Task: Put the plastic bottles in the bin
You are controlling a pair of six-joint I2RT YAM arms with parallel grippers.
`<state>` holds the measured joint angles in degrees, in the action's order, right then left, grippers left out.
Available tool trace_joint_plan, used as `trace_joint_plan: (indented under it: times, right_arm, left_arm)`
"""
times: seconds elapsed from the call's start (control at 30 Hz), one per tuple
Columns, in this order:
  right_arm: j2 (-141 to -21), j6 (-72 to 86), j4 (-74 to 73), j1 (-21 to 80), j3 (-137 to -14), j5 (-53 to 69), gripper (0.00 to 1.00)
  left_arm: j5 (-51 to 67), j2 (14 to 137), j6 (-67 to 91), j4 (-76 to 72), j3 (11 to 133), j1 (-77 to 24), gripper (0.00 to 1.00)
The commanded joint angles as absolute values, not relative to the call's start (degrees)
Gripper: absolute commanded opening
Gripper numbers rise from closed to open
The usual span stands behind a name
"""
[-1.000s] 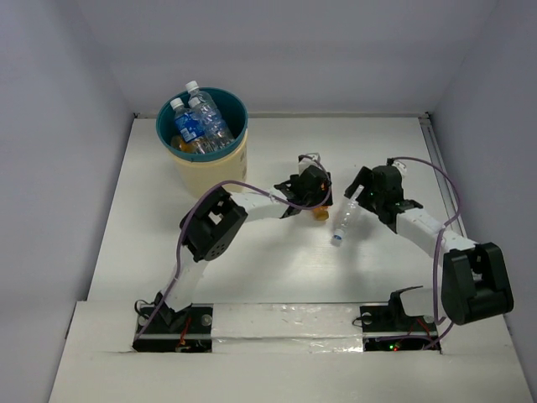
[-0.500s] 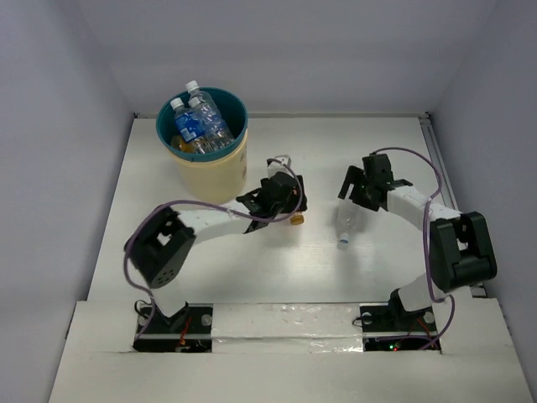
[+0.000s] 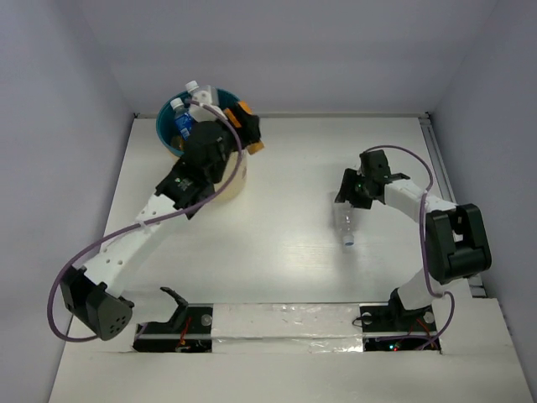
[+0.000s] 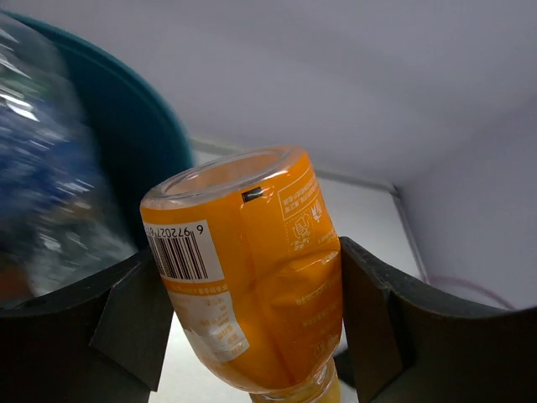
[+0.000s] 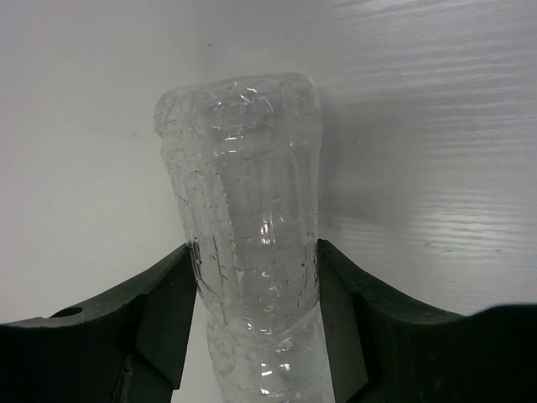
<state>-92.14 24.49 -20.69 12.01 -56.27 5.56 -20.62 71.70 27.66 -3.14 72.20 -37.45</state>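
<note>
An orange bottle (image 4: pixel 252 294) sits cap-down between the fingers of my left gripper (image 4: pixel 252 315), which is shut on it. In the top view that gripper (image 3: pixel 237 132) hangs with the orange bottle (image 3: pixel 246 116) over the right rim of the bin (image 3: pixel 165 133), a cream bucket with a teal inside (image 4: pixel 126 151). Clear bottles with blue labels (image 3: pixel 183 124) stand in the bin, blurred in the left wrist view. A plain clear bottle (image 5: pixel 243 201) lies on the table. My right gripper (image 5: pixel 252 315) is shut on it, both fingers (image 5: pixel 168 323) pressing its sides, also in the top view (image 3: pixel 348 200).
White walls close the table on the left, back and right. A rail (image 3: pixel 436 155) runs along the right edge. The left arm (image 3: pixel 126 248) stretches diagonally from its base to the bin, and purple cables loop off both arms.
The left arm has lifted the orange bottle from the table's middle up to the bin's rim. The right gripper has closed onto the clear bottle, which shifted slightly.
</note>
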Motion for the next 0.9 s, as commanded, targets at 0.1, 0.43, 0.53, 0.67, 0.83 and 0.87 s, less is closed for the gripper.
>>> trace_joint_plan:
  times: [0.1,0.43,0.53,0.67,0.83,0.87]
  right_arm:
    - [-82.7,23.8,-12.7,12.4,-53.2,18.9,0.48]
    - [-69.2,28.0,-6.9,19.7,-65.0,21.6,0.47]
    - [-71.4,28.7,-3.9,26.1,-72.7,20.1,0.47]
    - [-77.9,29.6,-0.5,30.9,-81.9,17.7,0.47]
    - [-86.8,30.8,3.7,35.6,-97.3,15.4,0.47]
    - [-89.5,30.8,4.7,36.4,-99.1,14.6,0.47]
  left_arm:
    - [-21.6,73.3,25.2,1.7,79.6,-24.4,0.49]
    - [-32.5,72.9,18.4,4.9,79.5,-14.2,0.49]
    - [-38.2,73.7,14.3,3.2,77.5,-14.2,0.49]
    - [-40.6,74.6,10.3,-2.6,75.6,-13.6,0.49]
    - [-43.2,78.0,6.4,-8.3,73.7,-13.6,0.49]
    - [-43.2,78.2,6.1,-10.1,72.8,-13.6,0.49]
